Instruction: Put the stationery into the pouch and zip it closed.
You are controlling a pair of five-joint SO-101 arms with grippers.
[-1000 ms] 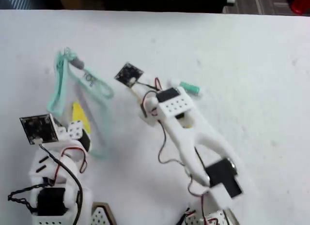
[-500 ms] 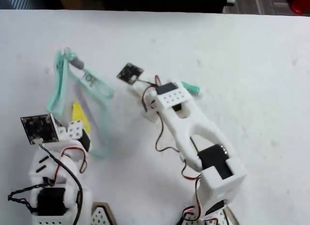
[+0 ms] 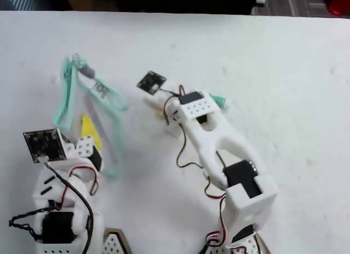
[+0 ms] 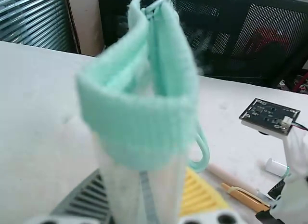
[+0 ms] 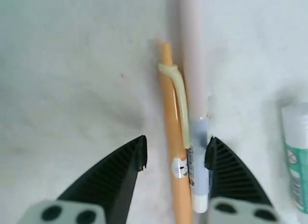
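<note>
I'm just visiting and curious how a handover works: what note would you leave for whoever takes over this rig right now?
Left end effector: shut on the pouch, holding it up with its mouth open.
Right end effector: open, low over the table, jaws either side of the orange pen and pale stick, which lie side by side.
A white tube lies beside them.
Done: pouch held open; no stationery visibly inside.
Left: load pen, stick and tube, then zip shut.
</note>
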